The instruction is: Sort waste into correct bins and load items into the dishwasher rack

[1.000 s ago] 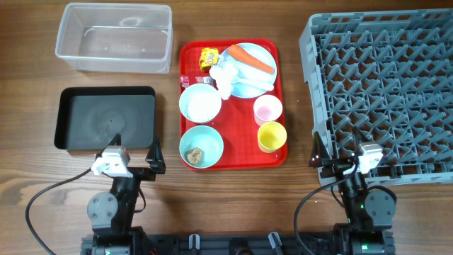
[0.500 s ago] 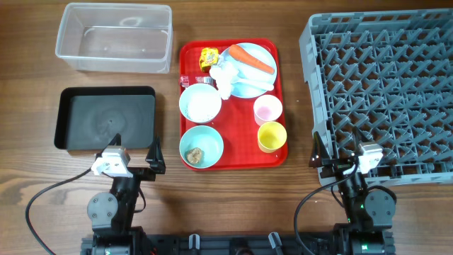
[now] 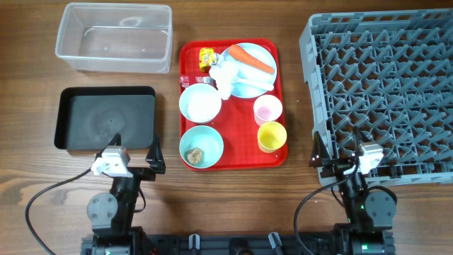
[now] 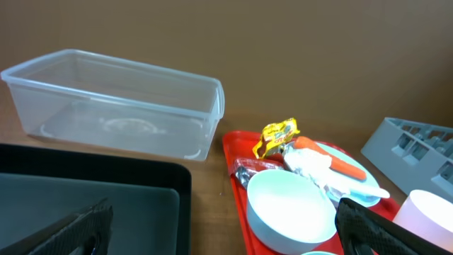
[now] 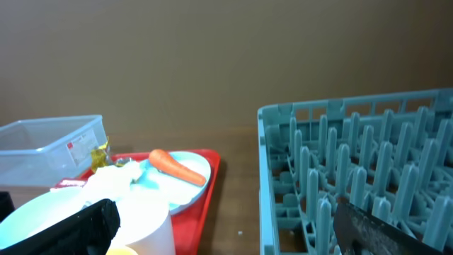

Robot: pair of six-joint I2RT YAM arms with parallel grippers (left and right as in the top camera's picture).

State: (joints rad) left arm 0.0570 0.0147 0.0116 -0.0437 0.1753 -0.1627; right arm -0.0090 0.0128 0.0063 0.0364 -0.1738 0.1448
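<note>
A red serving tray (image 3: 279, 64) holds a light blue plate (image 3: 263, 54) with an orange carrot (image 3: 251, 59) and crumpled white tissue (image 3: 225, 74). A yellow wrapper (image 3: 207, 58) lies beside the plate. One blue bowl (image 3: 200, 104) holds white rice; the other (image 3: 210, 142) holds a brown lump (image 3: 193, 153). A pink cup (image 3: 267, 109) and a yellow cup (image 3: 272, 136) stand at the tray's right. My left gripper (image 3: 136, 147) is open and empty, below the black tray (image 3: 106, 119). My right gripper (image 3: 340, 145) is open and empty at the grey rack's (image 3: 386, 92) front left corner.
The clear tub (image 3: 113, 37) is empty at the back left and also shows in the left wrist view (image 4: 120, 99). The black tray is empty. A strip of bare wood lies between the red tray and the rack.
</note>
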